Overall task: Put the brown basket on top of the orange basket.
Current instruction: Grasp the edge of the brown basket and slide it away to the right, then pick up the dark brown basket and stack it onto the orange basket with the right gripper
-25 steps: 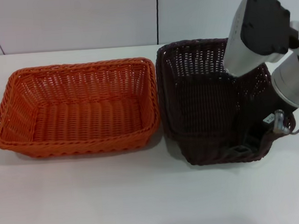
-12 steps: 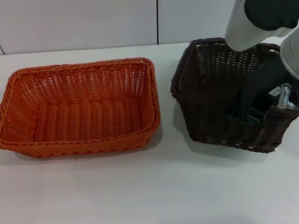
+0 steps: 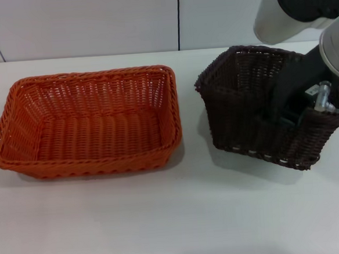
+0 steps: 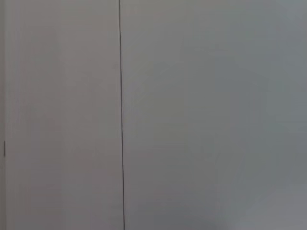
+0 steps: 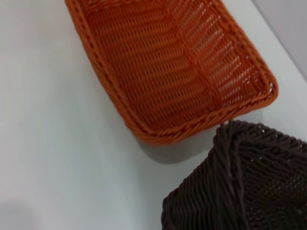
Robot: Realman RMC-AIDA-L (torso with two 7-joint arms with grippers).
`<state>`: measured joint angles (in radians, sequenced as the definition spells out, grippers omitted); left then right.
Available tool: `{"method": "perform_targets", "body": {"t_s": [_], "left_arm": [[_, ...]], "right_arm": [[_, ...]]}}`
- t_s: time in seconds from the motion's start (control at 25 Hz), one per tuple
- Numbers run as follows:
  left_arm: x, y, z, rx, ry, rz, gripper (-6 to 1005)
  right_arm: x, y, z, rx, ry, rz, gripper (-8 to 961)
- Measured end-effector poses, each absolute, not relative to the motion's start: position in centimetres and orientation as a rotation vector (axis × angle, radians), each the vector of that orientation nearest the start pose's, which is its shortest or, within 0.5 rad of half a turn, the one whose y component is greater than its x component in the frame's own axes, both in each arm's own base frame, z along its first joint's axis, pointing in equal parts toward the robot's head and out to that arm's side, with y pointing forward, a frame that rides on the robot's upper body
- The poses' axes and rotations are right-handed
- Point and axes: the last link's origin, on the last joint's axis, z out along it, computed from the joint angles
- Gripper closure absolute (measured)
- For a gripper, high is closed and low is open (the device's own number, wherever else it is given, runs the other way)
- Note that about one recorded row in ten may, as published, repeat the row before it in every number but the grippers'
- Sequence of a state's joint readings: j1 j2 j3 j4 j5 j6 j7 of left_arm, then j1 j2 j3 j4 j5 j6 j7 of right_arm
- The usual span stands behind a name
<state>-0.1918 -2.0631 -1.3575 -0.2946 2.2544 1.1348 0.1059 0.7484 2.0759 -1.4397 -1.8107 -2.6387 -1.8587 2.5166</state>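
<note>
Brown basket lifted, tilted, right of the orange one.

The brown basket (image 3: pixel 261 106) has risen off the bench (image 3: pixel 164 220) and drawn apart from the orange basket (image 3: pixel 87 121), which has not moved. The right end effector (image 3: pixel 294 115) is clamped on its near wall. The lift looks under way; carrying it leftward over the orange basket remains. The left arm is out of sight.
</note>
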Motion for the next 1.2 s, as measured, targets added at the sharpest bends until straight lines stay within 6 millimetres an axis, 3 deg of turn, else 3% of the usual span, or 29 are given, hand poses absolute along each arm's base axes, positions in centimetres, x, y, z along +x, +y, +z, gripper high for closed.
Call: {"method": "perform_targets", "body": {"t_s": [0.8,1.08,1.16,1.2], "left_arm": [[-42.4,26.1,6.5,-1.024,-0.647,-0.391,333],[-42.3,26.3,6.5,-1.025,-0.647,-0.392,333],[-42.3,26.3,6.5,-1.025,-0.647,-0.392,333],[-42.4,26.3,6.4,-1.025,-0.652,-0.393,333]], "right_arm": [[3.4,33.4,5.8,-2.546,0.126,-0.495,763],[0.6,33.1,4.8,-2.488,-0.129,-0.532,761],[0.0,32.3,3.4,-2.487,-0.366,-0.576,761],[0.0,32.3,3.4,-2.487,-0.366,-0.576,760]]}}
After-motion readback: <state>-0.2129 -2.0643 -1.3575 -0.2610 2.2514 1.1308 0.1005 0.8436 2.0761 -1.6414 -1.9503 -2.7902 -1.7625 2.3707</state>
